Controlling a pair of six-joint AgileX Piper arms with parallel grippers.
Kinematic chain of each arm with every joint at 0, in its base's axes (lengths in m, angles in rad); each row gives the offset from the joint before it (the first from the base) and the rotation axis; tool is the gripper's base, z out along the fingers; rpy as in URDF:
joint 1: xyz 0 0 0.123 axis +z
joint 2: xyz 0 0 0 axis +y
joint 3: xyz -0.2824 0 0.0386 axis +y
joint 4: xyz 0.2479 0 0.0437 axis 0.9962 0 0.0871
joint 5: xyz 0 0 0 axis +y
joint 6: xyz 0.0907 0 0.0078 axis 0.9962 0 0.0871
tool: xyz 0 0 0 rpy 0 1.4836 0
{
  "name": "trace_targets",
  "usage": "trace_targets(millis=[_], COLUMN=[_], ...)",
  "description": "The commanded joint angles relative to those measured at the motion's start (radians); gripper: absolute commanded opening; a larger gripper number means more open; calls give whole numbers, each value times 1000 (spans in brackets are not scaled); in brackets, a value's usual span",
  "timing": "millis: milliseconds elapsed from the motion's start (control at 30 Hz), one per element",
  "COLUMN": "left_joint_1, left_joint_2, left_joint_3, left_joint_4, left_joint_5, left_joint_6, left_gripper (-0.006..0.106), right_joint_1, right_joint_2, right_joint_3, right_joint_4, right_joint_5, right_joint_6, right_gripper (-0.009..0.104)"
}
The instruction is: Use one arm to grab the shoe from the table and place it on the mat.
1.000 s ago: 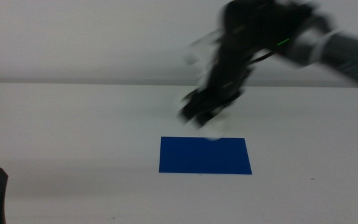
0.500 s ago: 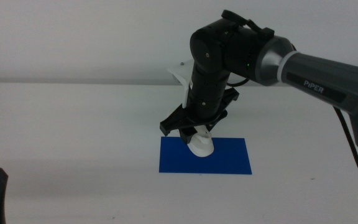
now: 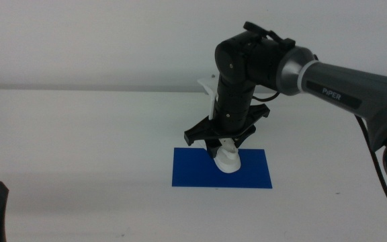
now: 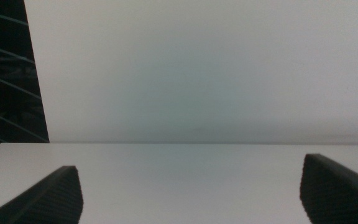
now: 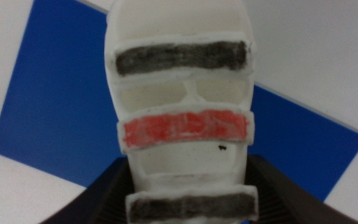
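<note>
Fingers (image 5: pixel 104 193) clamp shoe (image 3: pixel 228 160) over mat (image 3: pixel 193 171)

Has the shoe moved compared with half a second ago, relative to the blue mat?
Yes. The shoe, held in the right hand, shifted slightly right along the mat, toward its centre.

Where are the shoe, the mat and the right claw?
shoe (image 5: pixel 182 93), right wrist view, on the white sole between the dark and red straps.
mat (image 3: pixel 193 168), middle view, on its bare blue left half.
right claw (image 3: pixel 222 140), middle view, between its fingertips, closed on the shoe over the mat.
</note>
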State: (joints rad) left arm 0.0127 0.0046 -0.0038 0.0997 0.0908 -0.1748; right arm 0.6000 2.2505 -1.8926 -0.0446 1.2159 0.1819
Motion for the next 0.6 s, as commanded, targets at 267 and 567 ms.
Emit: trace_targets(millis=[267, 567], left_joint_1=[-4, -4], left_joint_2=[-41, -41], left_joint_3=[43, 43], left_joint_4=[-2, -2], left_joint_5=[-11, -11], left_joint_6=[-6, -6], left_gripper=[94, 94], right_joint_1=[-2, -12], right_joint_2=[6, 6], right_joint_3=[-5, -5], right_joint_4=[-4, 26], right_joint_5=[103, 102], right_joint_6=[-515, -1098], right_gripper=[-2, -1])
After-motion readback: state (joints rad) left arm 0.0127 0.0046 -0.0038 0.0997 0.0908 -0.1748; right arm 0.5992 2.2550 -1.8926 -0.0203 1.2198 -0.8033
